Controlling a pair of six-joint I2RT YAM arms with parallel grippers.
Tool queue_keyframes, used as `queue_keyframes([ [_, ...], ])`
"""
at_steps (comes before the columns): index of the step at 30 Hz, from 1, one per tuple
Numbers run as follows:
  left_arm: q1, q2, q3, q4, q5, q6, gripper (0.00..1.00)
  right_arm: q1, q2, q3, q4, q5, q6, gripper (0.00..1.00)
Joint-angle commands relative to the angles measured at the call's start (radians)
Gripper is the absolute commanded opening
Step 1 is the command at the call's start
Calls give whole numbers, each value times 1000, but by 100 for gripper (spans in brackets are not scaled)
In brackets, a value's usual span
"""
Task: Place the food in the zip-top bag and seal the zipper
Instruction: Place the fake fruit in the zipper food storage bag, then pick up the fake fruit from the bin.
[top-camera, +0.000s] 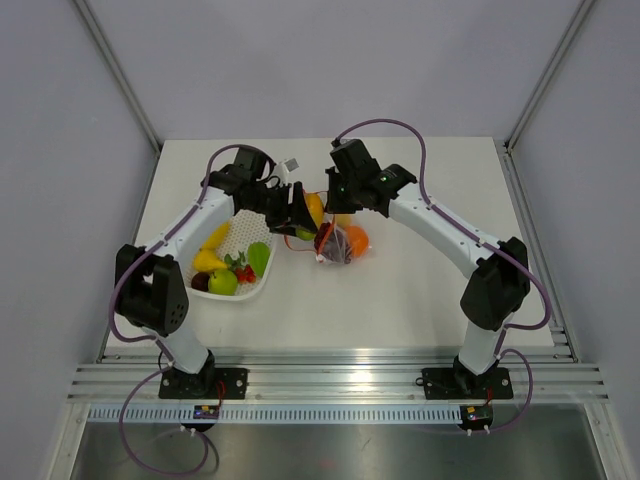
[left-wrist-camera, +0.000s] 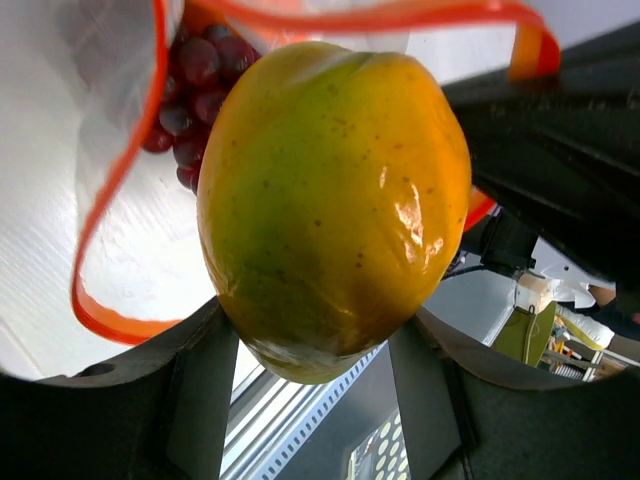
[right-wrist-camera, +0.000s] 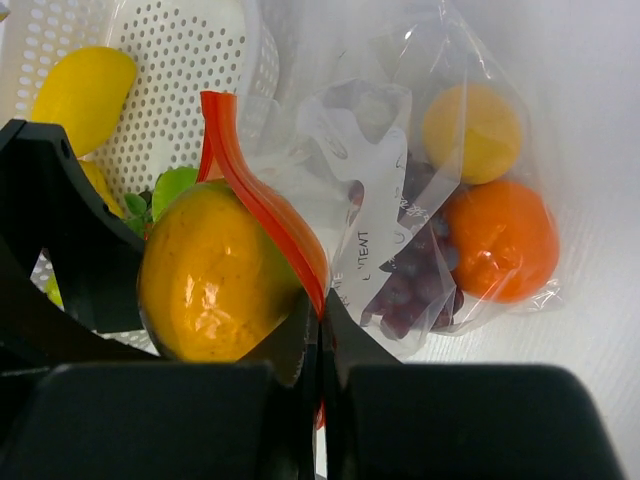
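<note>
1 mango (left-wrist-camera: 335, 200): where is it from the zip-top bag (right-wrist-camera: 400, 150)?
Right at its open mouth, clamped in the left tool (left-wrist-camera: 310, 390). On the mouth's other side the right tool (right-wrist-camera: 320, 330), closed on the zipper (right-wrist-camera: 265, 200), holds it up.

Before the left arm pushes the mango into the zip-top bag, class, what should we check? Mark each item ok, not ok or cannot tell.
1. Grip of the left gripper on the mango: ok.
2. Hold of the right gripper on the zipper of the zip-top bag: ok.
3. The mango sits at the open mouth, with the zipper looping around it: ok.
4. Room inside beside the grapes, orange and yellow fruit: cannot tell.
5. Seal of the zipper: not ok, mouth open.
</note>
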Motion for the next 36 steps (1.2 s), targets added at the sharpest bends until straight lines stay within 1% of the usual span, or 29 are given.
queue_keyframes([
  [1,-6,42,78,21,33,-6,7,15,-69,42,30,-19,15,0],
  [4,-9,67,113,-17,-2,0,30,17,-75,45,27,-8,15,0],
  [5,-9,66,119,-34,-2,7,55,17,-81,43,27,-4,13,0],
  [6,-9,64,123,-40,-7,16,64,18,-80,43,24,1,12,0],
  [7,-9,54,130,-58,-19,22,81,18,-81,45,20,8,10,0],
  [9,-9,35,127,-72,-35,34,90,18,-80,43,19,11,10,0],
  [10,-9,17,126,-91,-41,40,93,17,-78,43,21,15,10,0],
  [11,-9,6,121,-95,-45,48,99,18,-78,43,21,15,12,0],
  [17,-5,-113,101,-141,-97,63,99,17,-78,42,26,12,9,0],
  [19,18,-146,92,-155,-113,68,91,18,-80,37,29,13,9,0],
  [20,32,-166,72,-154,-107,71,90,18,-81,35,29,13,6,0],
  [21,69,-198,60,-152,-110,71,86,18,-83,34,27,16,4,0],
  [23,118,-230,22,-157,-124,70,85,18,-83,29,30,16,2,0],
  [24,173,-249,6,-154,-148,62,85,17,-86,28,30,15,1,0],
  [26,225,-258,-17,-160,-234,27,85,17,-88,20,42,4,1,0],
  [27,257,-255,-23,-172,-381,16,85,18,-88,17,46,-1,2,0],
  [29,267,-229,-15,-221,-578,1,88,18,-88,12,55,-16,1,0],
  [30,267,-217,-11,-232,-749,-16,90,18,-86,11,56,-19,1,0],
  [32,267,-168,-2,-269,-887,-16,91,17,-89,8,62,-27,-2,0],
  [34,267,-137,6,-307,-903,-18,91,18,-91,5,62,-25,-7,0],
  [35,267,-143,-2,-312,-907,-42,88,17,-91,5,64,-25,-8,0],
  [36,265,-163,-21,-306,-914,-55,88,17,-91,3,65,-27,-8,0],
])
